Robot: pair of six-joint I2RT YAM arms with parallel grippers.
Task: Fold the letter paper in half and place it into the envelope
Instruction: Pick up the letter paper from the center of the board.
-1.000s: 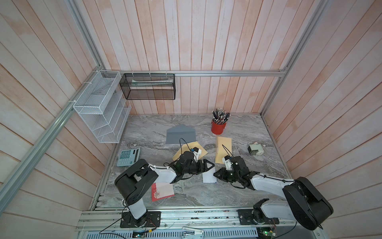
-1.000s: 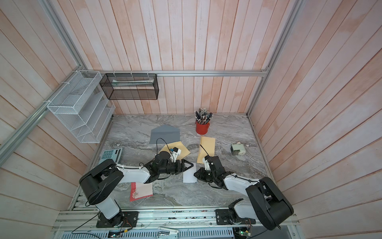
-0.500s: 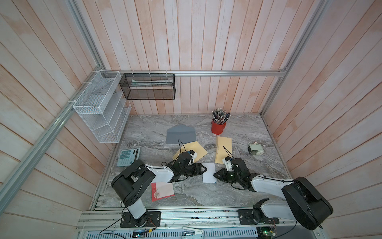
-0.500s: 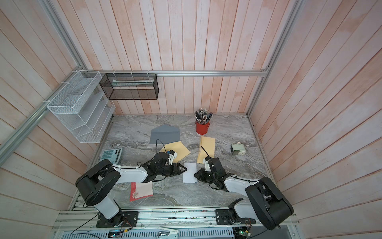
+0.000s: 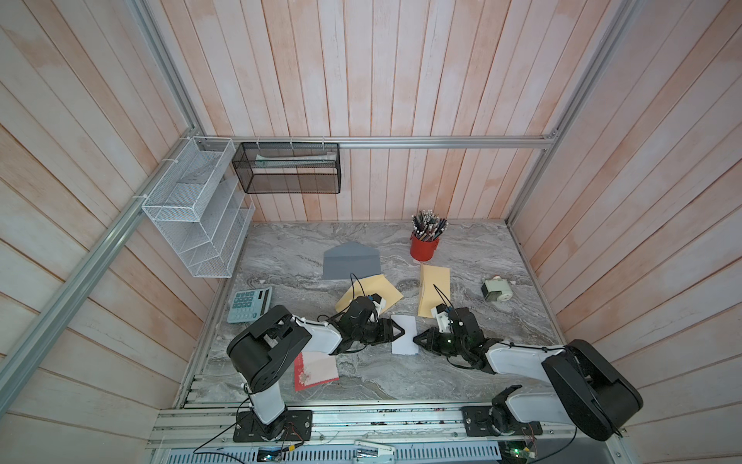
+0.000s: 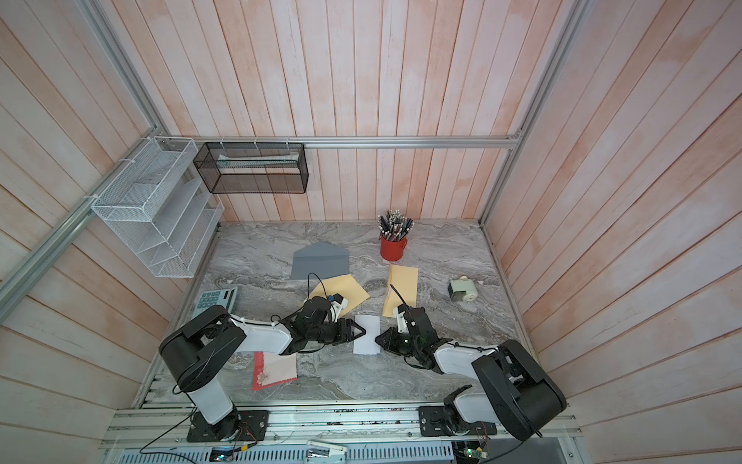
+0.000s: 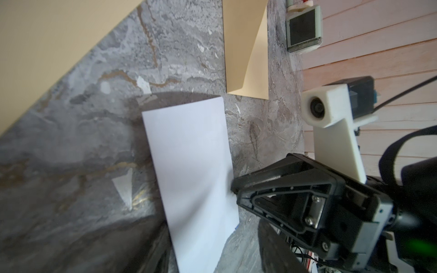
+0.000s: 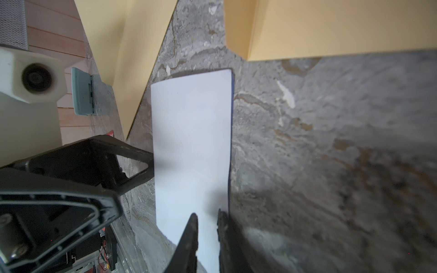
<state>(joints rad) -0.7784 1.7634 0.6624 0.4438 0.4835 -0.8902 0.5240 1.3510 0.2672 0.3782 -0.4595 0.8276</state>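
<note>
While letter paper (image 5: 404, 335) lies long axis toward back wall (image 5: 361, 180), right claw (image 5: 416, 340) pinching it, left claw (image 5: 400, 332) spread.

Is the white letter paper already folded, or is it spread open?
Folded, it seems: the letter paper lies as a narrow strip, and a second layer's edge peeks out along one long side.

one white paper (image 5: 404, 335), two tan envelopes (image 5: 383, 287) (image 5: 435, 285), one grey envelope (image 5: 351, 261), one calculator (image 5: 249, 305), one pencil cup (image 5: 425, 247)
</note>
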